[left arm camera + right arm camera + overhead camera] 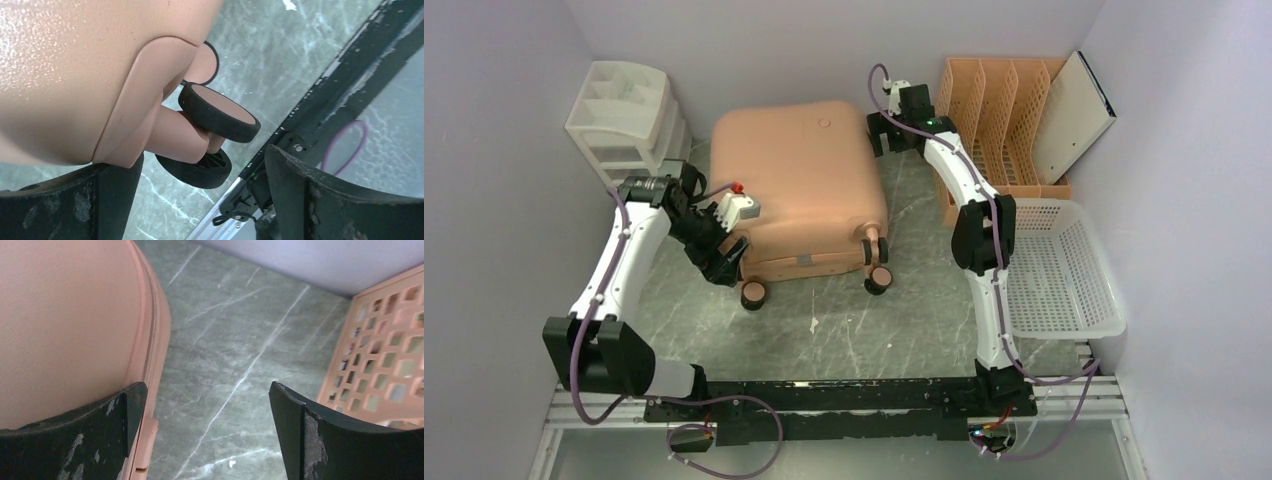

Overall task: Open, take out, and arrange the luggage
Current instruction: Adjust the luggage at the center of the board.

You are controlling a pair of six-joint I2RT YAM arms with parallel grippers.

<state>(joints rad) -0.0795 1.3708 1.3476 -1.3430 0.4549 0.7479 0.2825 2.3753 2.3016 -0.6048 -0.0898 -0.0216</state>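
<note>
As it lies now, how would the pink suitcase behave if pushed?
Resting flat, the suitcase would probably slide, not roll: its wheels jut from the near end. The shell looks stiff and smooth, so likely slippery to grip.

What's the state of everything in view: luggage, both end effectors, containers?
luggage: shut, zip seam closed where visible, lying flat, wheels toward the arms.
left end effector: open, at the near-left wheel corner, holding nothing.
right end effector: open, at the luggage's far-right corner, holding nothing.
white basket: empty.
file rack: upright, flat panel leaning at its right end.
drawer unit: drawers pushed in.
</note>
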